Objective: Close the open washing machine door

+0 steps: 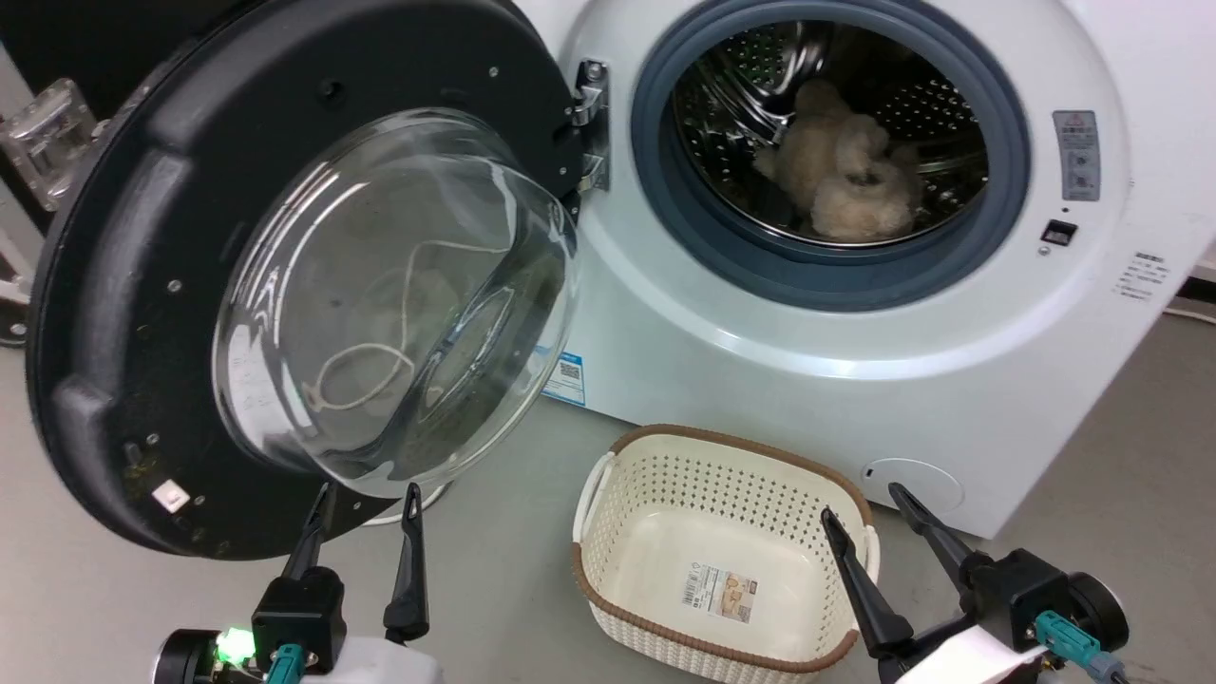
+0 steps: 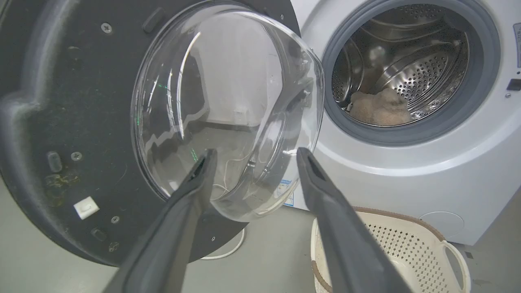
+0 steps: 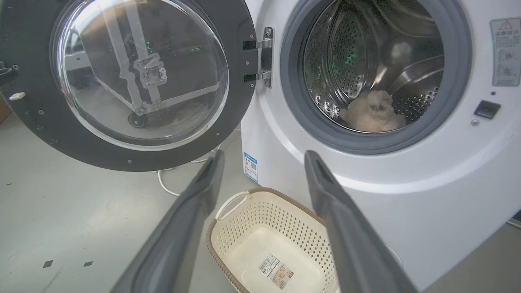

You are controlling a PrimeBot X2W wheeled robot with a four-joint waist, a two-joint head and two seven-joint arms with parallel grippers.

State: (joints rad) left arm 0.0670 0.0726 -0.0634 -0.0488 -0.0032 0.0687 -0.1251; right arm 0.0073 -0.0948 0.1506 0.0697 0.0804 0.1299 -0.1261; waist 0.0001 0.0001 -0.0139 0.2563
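The washing machine door (image 1: 123, 285) hangs wide open to the left of the white washer (image 1: 760, 370), hinged at its right side, its clear glass bowl (image 1: 399, 304) bulging toward me. The wrist views show the door (image 2: 61, 122) (image 3: 240, 101) too. My left gripper (image 1: 366, 499) is open just below the door's lower rim, fingers pointing up at the bowl (image 2: 228, 110). My right gripper (image 1: 864, 502) is open at the lower right, above a basket. Nothing is held.
A cream plastic basket (image 1: 608, 570) with a brown rim stands empty on the grey floor in front of the washer. A beige fluffy item (image 1: 845, 171) lies inside the steel drum. A white cable (image 3: 163, 185) runs on the floor under the door.
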